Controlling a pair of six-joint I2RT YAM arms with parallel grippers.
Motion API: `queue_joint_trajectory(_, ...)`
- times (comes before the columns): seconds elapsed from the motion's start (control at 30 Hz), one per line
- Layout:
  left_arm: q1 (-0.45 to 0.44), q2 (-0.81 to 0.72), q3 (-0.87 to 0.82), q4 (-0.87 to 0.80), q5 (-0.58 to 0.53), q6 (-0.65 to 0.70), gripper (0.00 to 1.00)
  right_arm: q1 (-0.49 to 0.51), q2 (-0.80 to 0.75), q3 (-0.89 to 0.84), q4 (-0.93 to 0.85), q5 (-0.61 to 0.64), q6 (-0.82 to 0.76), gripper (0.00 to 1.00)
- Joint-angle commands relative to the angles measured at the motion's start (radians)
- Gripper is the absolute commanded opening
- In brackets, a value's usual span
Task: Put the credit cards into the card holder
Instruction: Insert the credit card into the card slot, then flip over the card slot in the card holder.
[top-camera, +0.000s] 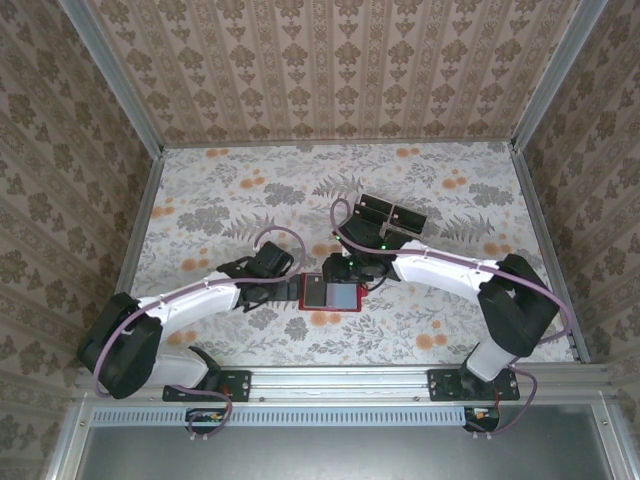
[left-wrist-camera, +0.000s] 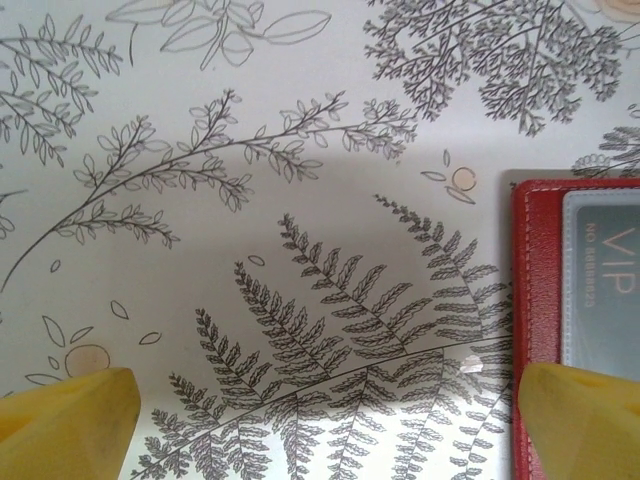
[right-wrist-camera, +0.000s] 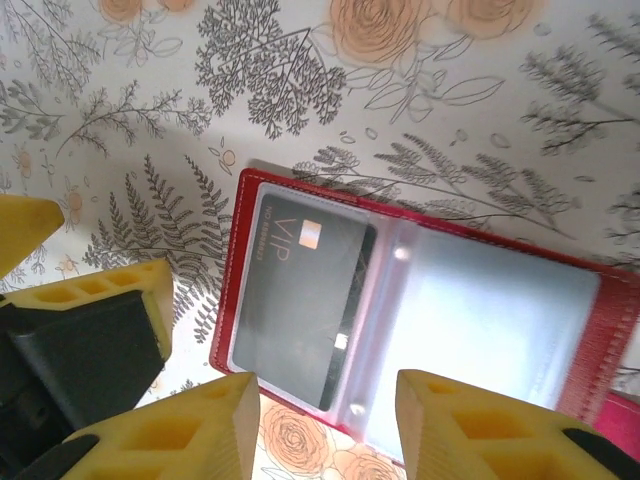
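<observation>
The card holder (right-wrist-camera: 232, 265) lies open and flat on the floral table, red-rimmed with clear sleeves inside. One dark credit card (right-wrist-camera: 300, 290) marked VIP sits in its left sleeve; the other sleeve looks bare. My right gripper (right-wrist-camera: 330, 425) hovers open just over the holder's far edge, nothing between its yellow fingers. My left gripper (left-wrist-camera: 325, 425) stands wide open over bare table beside the holder (left-wrist-camera: 538, 270), its right fingertip (left-wrist-camera: 580, 420) at the red edge next to the card (left-wrist-camera: 605, 280). From above, both grippers (top-camera: 288, 290) (top-camera: 345, 280) flank the holder (top-camera: 303, 295).
A rack with dark cards (top-camera: 390, 215) stands just behind the right arm's wrist. Patterned walls close in the table on three sides. The left gripper's yellow fingers (right-wrist-camera: 130, 290) sit close by the holder's left edge.
</observation>
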Motion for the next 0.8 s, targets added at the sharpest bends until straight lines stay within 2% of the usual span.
queue_joint_trajectory(0.0, -0.018, -0.013, 0.044, -0.037, -0.017, 0.029, 1.0, -0.009, -0.015, -0.05, -0.063, 0.027, -0.009, 0.43)
queue_joint_trajectory(0.43, -0.076, 0.072, 0.101, -0.029, -0.033, 0.021, 1.0, 0.025, -0.166, -0.269, 0.051, 0.009, 0.162, 0.43)
queue_joint_trajectory(0.77, -0.079, 0.085, 0.102, -0.024, -0.036, 0.02, 1.0, 0.065, -0.107, -0.263, 0.097, -0.004, 0.192, 0.43)
